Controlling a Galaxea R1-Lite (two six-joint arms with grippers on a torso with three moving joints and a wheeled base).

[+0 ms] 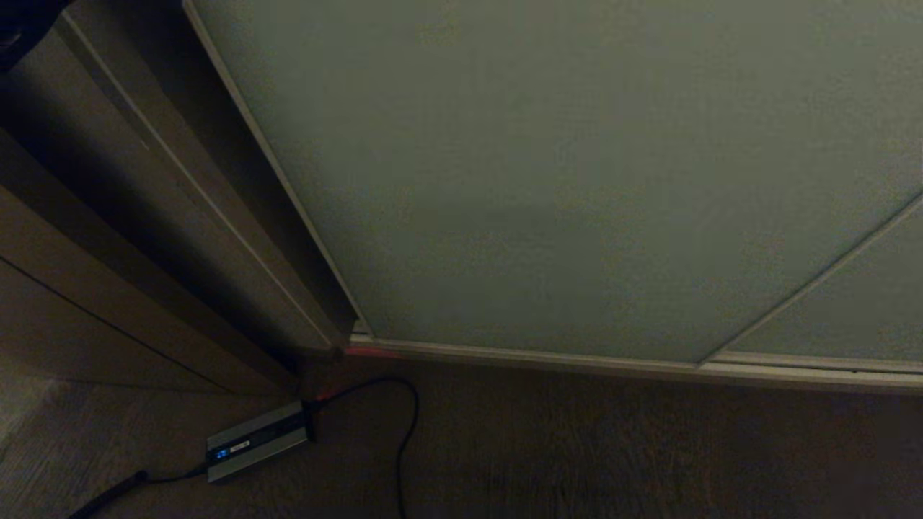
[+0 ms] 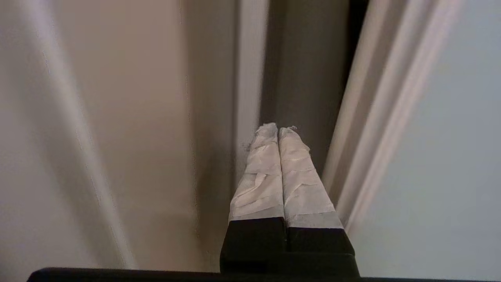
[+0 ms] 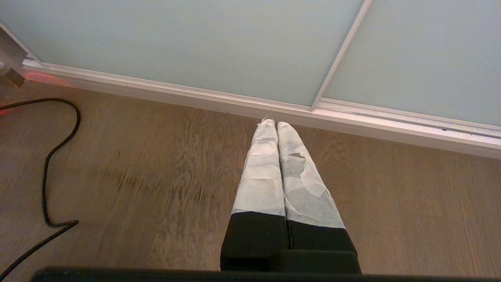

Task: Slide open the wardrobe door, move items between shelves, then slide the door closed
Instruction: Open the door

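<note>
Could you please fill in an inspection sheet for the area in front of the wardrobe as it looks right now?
Surface: wood-grain floor, bare where visible.
Job's things: sliding wardrobe door covers the opening down to its bottom track; toys and shelves: nothing seen.
Clutter: small grey box with a lit display on the floor by the door's left corner.
Grippers: left gripper shut, empty, pointed into the gap beside the door frame; right gripper shut, empty, pointing down at the floor near the track.
Cables: black cable looping from the box.
Surroundings: brown panel left of the door.
</note>
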